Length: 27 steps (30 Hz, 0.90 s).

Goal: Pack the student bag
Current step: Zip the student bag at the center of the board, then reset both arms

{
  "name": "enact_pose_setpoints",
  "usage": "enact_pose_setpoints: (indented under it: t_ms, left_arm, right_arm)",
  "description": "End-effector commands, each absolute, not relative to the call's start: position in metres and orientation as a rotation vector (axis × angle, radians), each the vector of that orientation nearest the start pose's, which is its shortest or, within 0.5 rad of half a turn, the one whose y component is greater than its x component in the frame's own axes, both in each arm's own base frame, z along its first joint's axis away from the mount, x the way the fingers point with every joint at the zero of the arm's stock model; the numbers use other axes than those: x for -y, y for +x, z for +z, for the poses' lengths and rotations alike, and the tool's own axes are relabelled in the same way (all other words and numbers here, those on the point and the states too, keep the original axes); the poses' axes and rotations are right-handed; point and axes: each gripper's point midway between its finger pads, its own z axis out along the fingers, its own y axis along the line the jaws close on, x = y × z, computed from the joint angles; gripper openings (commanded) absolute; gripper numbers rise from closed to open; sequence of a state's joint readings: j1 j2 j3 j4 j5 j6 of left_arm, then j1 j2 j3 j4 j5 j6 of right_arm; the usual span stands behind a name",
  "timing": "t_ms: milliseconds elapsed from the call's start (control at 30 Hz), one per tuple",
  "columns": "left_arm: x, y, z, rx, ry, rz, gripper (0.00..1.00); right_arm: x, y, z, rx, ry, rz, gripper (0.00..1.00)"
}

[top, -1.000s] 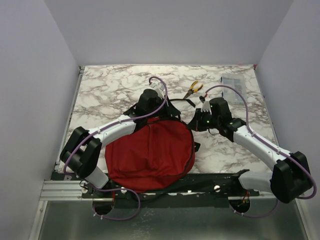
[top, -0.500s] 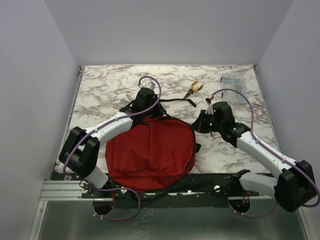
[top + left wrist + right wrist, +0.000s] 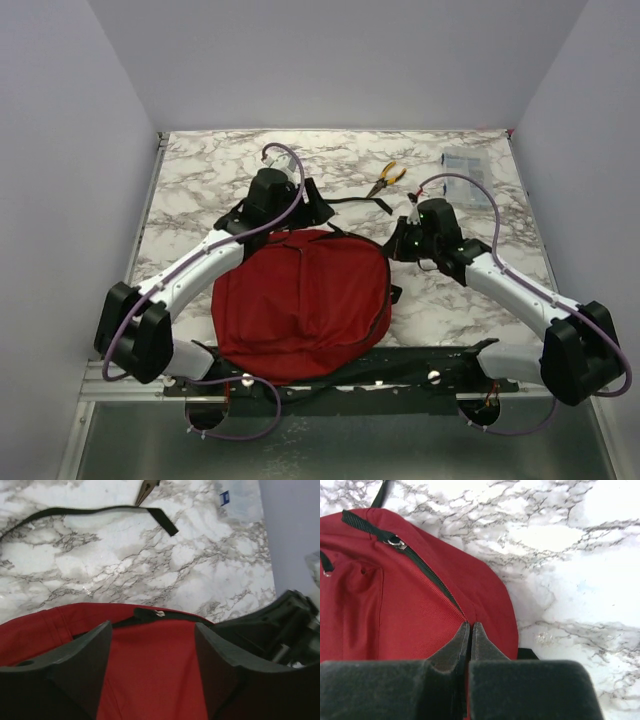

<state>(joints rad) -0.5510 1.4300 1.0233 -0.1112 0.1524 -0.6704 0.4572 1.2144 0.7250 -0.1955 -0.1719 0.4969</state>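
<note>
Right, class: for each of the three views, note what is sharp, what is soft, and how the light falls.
Top view: even, soft light, the bag crisp, only faint shadows on the table. Left wrist: the near fingers dark and soft, the table sharp. Right wrist: the fingers blurred, the zipper sharp, the table washed out at right.

The worktop [image 3: 210, 170] is white marble-patterned with grey veining, walled in on three sides. The dark red student bag [image 3: 300, 300] lies flat on its near half, reaching to the near edge. One black strap [image 3: 355, 201] trails from the bag across the bare surface towards the far side. Just beyond the strap's end lie yellow-handled pliers [image 3: 386, 178]. A clear plastic case [image 3: 468, 163] (blue label on it) sits near the far right corner.
</note>
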Motion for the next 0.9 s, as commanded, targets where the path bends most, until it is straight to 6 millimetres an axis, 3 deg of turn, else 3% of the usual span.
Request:
enact_pose_setpoints:
  t_ms: [0, 67, 167, 367, 533, 700, 867]
  left_arm:
    - [0.253, 0.314, 0.23, -2.11, 0.063, -0.893, 0.77]
    - [0.248, 0.303, 0.238, -2.098, 0.08, -0.899, 0.87]
    - [0.24, 0.282, 0.249, -2.063, 0.106, -0.933, 0.95]
    - [0.217, 0.247, 0.263, -2.002, 0.105, -0.948, 0.98]
    - [0.195, 0.221, 0.293, -1.905, 0.125, -0.93, 0.98]
    - [0.162, 0.2, 0.327, -1.761, 0.12, -0.845, 0.98]
    - [0.124, 0.183, 0.366, -1.612, 0.067, -0.735, 0.98]
  right_arm:
    - [-0.182, 0.318, 0.134, -2.267, -0.018, 0.544, 0.0]
    - [-0.176, 0.326, 0.133, -2.269, -0.006, 0.49, 0.0]
    - [-0.159, 0.337, 0.132, -2.263, 0.013, 0.354, 0.0]
    - [-0.151, 0.344, 0.141, -2.243, 0.015, 0.291, 0.0]
    - [-0.149, 0.338, 0.152, -2.266, -0.006, 0.288, 0.33]
    - [-0.144, 0.323, 0.194, -2.202, -0.047, 0.309, 0.53]
    - [-0.135, 0.304, 0.26, -2.069, -0.089, 0.345, 0.63]
